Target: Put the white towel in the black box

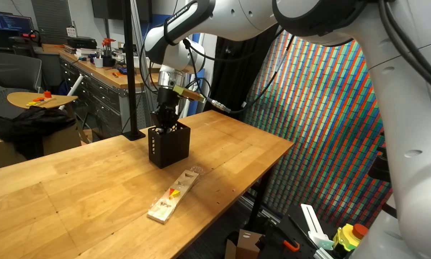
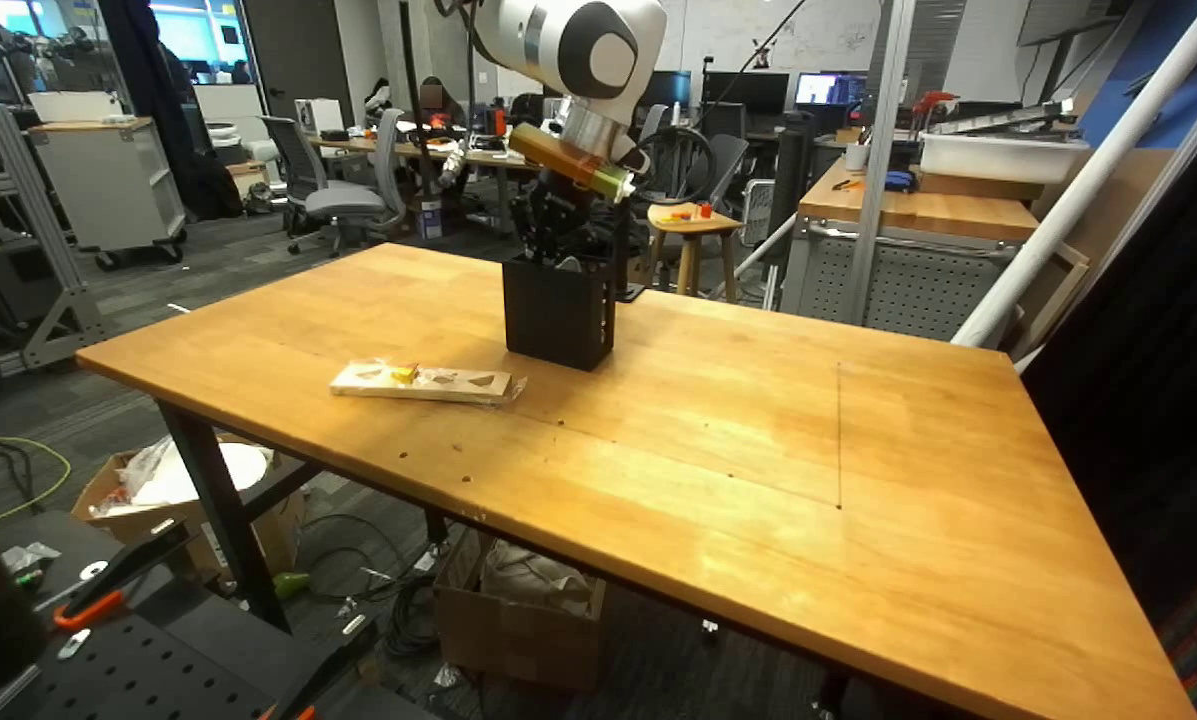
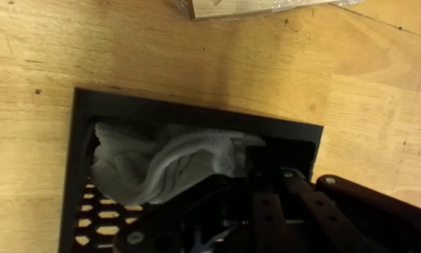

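Observation:
The black box [image 1: 174, 149] stands upright on the wooden table and shows in both exterior views [image 2: 553, 315]; its rim shows in the wrist view [image 3: 196, 112]. The white towel [image 3: 161, 156] lies crumpled inside the box, mostly to the left in the wrist view, over the perforated floor or wall. My gripper [image 1: 166, 124] points down into the box top, also in an exterior view [image 2: 555, 245]. In the wrist view the gripper [image 3: 266, 168] is beside the towel's right end. The fingertips are too dark to tell whether they touch or hold the towel.
A wooden block board in clear wrap [image 1: 174, 196] lies on the table near the box, also in an exterior view [image 2: 423, 382]. A black post [image 1: 130, 72] stands at the table edge right beside the box. The table edge [image 1: 233, 196] runs past the board.

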Action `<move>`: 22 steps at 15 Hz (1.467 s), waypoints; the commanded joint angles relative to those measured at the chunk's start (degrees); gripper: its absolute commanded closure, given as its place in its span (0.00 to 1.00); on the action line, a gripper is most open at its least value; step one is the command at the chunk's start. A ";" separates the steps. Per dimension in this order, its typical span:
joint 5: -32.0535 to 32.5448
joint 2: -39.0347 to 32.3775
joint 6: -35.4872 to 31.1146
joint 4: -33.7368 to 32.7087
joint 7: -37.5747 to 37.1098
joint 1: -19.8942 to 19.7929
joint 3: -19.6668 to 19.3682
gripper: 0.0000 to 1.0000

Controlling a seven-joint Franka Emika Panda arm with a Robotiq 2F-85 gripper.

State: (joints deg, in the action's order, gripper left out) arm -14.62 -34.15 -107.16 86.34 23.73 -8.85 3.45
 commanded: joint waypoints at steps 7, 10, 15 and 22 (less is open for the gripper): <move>5.55 4.90 3.33 -1.52 0.25 0.19 -1.30 1.00; 8.88 4.53 4.59 -3.62 -1.95 1.00 -2.53 1.00; 14.92 4.00 6.09 -7.10 -7.47 3.32 -3.33 1.00; 15.38 3.31 6.97 -8.94 -9.90 4.41 -2.80 1.00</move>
State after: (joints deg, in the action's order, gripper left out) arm 0.23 -30.00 -101.21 79.49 14.85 -5.03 1.21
